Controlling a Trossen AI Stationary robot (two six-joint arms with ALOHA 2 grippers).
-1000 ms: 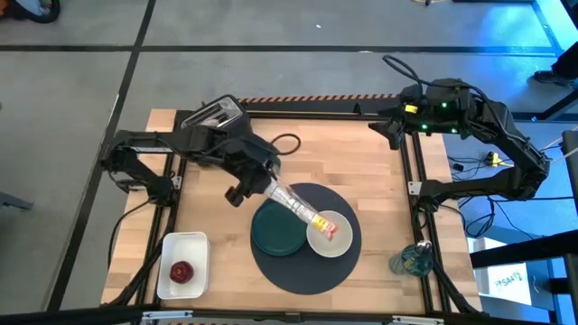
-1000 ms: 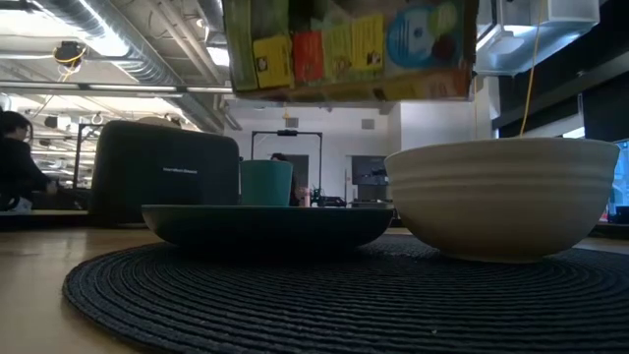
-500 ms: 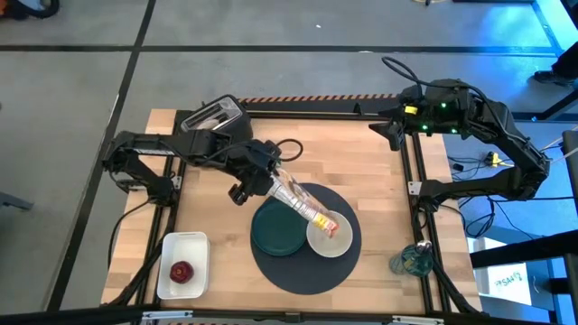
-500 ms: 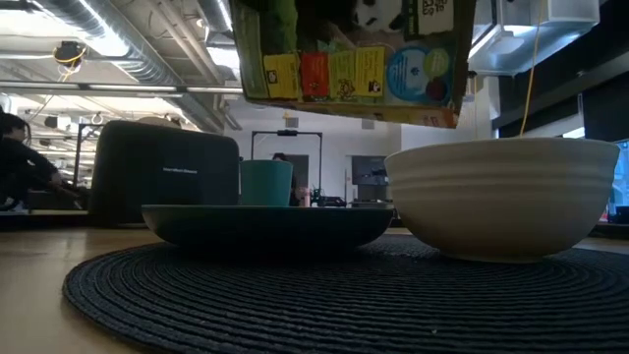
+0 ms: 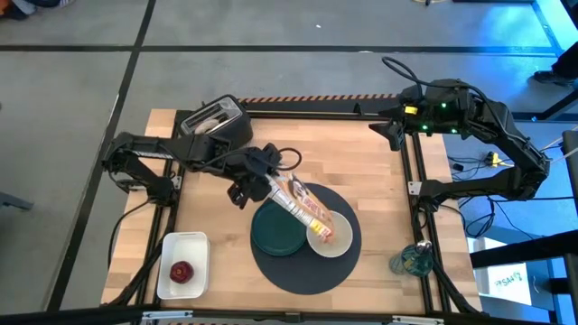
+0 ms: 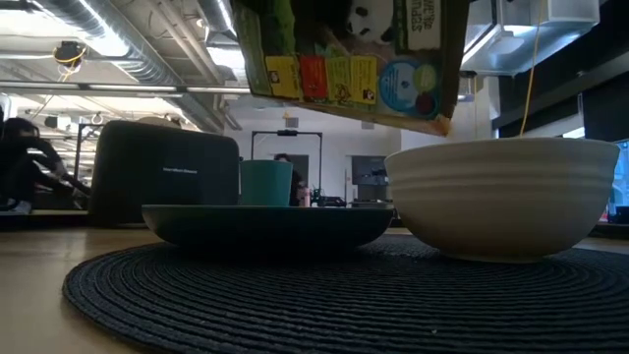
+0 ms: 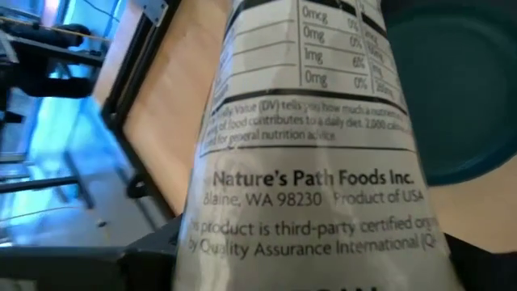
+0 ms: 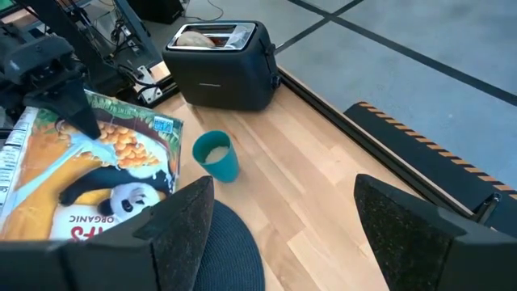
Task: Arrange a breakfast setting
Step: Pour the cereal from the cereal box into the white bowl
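Note:
My left gripper point(image 5: 259, 183) is shut on a cereal bag point(image 5: 302, 203) that slants down over the white bowl point(image 5: 330, 235). The bowl and a teal plate point(image 5: 276, 231) stand on the dark round mat point(image 5: 302, 271). In the low view the bag's lower corner point(image 6: 442, 122) hangs just above the bowl's rim point(image 6: 501, 147). The small green cup point(image 8: 216, 155) stands between the mat and the toaster. A red fruit point(image 5: 182, 271) lies in the white tray point(image 5: 194, 244). My right gripper point(image 8: 283, 242) is open and empty near the far right corner. A spoon shows in the glass by the near right edge. My left gripper pinches the cereal bag's upper end point(image 7: 307, 267) between its two fingers point(image 7: 149, 255), coming from the table's left. The bag is lifted clear and slants down and to the right, its printed back toward the wrist camera point(image 7: 315, 162) and its lower end over the bowl.
A black toaster point(image 5: 215, 122) with a bagel in its slot point(image 8: 212, 34) stands at the far left. A glass object point(image 5: 411, 262) sits by the near right edge. Bare wood lies between the mat and the far edge. A person shows in the room behind point(image 6: 25, 167).
My left gripper has gone a little toward the table's right edge and rolled. The cereal bag has turned about its length, from edge-on to showing its broad face from above, and its lower corner has tipped down toward the bowl's rim.

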